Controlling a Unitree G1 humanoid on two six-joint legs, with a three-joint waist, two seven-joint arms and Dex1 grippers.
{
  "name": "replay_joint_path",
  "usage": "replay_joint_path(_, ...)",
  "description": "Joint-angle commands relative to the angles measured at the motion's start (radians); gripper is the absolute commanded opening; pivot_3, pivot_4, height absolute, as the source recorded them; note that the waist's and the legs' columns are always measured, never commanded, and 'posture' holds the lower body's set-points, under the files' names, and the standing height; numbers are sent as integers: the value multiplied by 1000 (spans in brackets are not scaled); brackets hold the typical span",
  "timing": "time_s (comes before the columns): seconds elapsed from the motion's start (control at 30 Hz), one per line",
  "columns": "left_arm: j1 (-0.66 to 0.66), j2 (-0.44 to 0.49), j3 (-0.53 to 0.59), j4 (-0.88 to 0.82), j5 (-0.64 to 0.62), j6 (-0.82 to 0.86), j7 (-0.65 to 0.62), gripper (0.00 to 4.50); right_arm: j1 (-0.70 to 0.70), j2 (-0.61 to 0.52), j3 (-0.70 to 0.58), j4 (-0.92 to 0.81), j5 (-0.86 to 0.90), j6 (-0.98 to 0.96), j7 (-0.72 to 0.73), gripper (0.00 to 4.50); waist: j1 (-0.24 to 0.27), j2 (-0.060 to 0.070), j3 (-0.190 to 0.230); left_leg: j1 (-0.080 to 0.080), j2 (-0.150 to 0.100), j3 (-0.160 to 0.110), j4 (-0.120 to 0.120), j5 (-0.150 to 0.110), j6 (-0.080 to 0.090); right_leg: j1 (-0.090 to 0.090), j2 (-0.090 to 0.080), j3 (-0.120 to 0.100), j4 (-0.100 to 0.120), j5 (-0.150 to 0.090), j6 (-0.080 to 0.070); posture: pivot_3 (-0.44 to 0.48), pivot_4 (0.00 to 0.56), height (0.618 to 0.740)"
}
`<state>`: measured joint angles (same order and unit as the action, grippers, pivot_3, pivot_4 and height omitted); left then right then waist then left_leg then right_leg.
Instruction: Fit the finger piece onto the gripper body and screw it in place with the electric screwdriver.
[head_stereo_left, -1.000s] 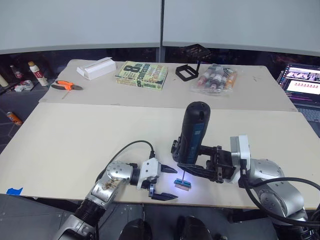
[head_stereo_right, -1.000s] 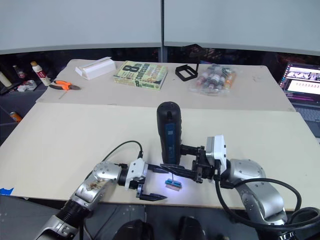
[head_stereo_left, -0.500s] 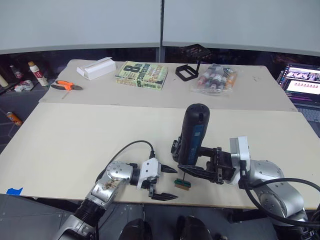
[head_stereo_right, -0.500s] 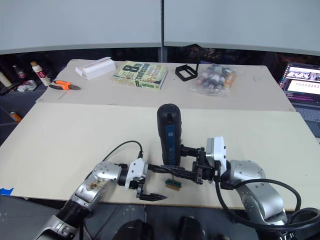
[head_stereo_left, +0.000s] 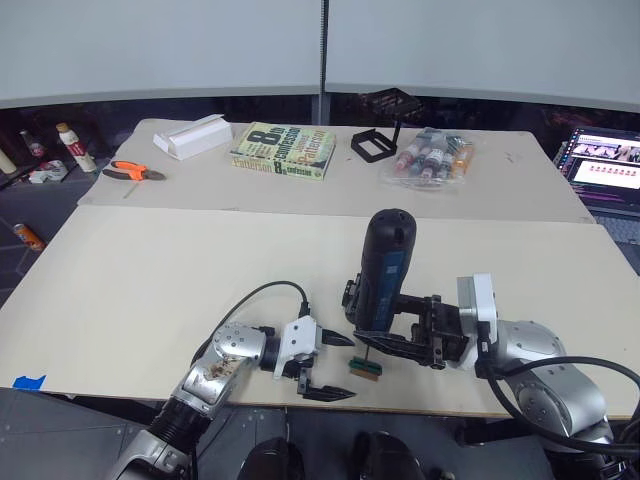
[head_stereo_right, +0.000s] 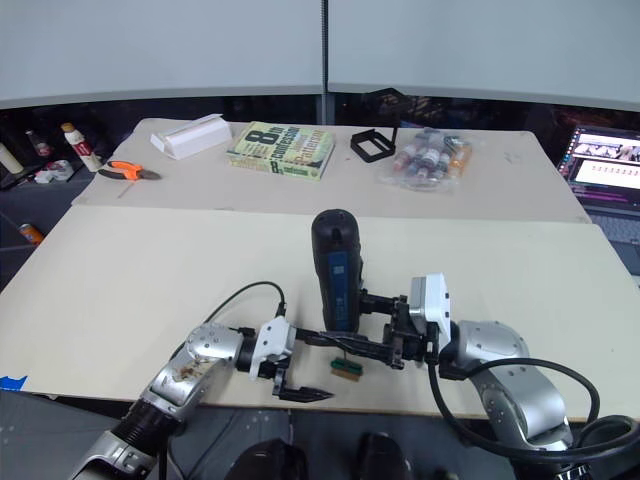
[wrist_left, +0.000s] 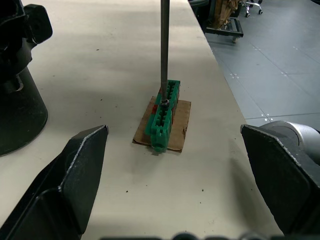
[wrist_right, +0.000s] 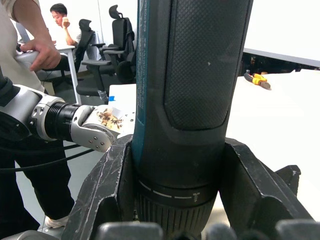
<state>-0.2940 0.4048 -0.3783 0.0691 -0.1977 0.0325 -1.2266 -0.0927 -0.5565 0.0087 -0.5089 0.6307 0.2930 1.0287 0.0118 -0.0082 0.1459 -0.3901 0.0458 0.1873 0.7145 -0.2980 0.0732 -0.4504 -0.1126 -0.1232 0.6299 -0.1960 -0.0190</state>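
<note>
The right pincer (head_stereo_left: 400, 330) is clenched around the lower barrel of the screwdriver (head_stereo_left: 383, 268), holding it upright so that its thin bit (wrist_left: 163, 47) points straight down. The bit's tip touches a small green block (wrist_left: 163, 115) lying on a scrap of brown card (wrist_left: 176, 125) near the front edge of the surface (head_stereo_left: 150, 290). Upright is the sensible hold: the bit meets the block squarely and is less likely to skid.

The left pincer (head_stereo_left: 325, 365) is released, its two fingers spread wide to either side of the block without touching it, probably poised to steady whatever is being driven.

Another object stands just behind the bit, dark and round-based. I cannot pick out the finger piece. Farther back lie a book (head_stereo_left: 283, 151), a white box (head_stereo_left: 192, 136) and orange pliers (head_stereo_left: 134, 171).
</note>
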Motion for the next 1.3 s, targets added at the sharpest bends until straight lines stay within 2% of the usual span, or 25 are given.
replay_joint_path(0.03, 3, -1, 4, -30, -13, -3, 1, 4477, -13, 3, -7, -30, 13, -26, 1, 1931, 0, 0, 0, 0, 0, 0, 0, 0, 0, 0, 0, 0, 0, 0, 0, 0, 150, 740)
replay_joint_path(0.63, -1, 1, 5, -31, -15, -2, -2, 4477, 2, -6, 13, -4, -40, -43, -9, 1931, 0, 0, 0, 0, 0, 0, 0, 0, 0, 0, 0, 0, 0, 0, 0, 0, 150, 740)
replay_joint_path(1.3, -7, -1, 22, -21, -20, -14, -1, 4477, 20, -9, 21, -11, -15, -43, 11, 1931, 0, 0, 0, 0, 0, 0, 0, 0, 0, 0, 0, 0, 0, 0, 0, 0, 150, 740)
